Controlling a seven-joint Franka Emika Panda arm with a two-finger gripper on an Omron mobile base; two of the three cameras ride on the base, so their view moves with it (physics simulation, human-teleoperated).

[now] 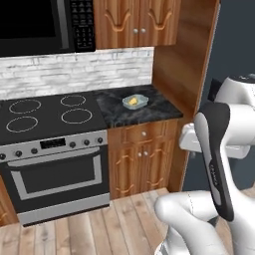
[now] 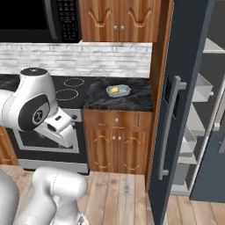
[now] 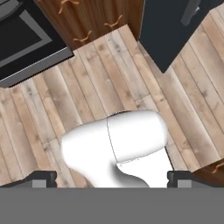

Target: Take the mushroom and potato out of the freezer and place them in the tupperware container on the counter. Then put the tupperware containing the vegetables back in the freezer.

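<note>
Your gripper: jaws spread wide, nothing between them, pointing down at wooden floor. Tupperware container sits on counter, right of stovetop. Potato lies inside container, yellow lump visible from both base views. Freezer stands right of counter, door swung open, pale shelves and door bins exposed. Mushroom: you cannot tell its location.
</note>
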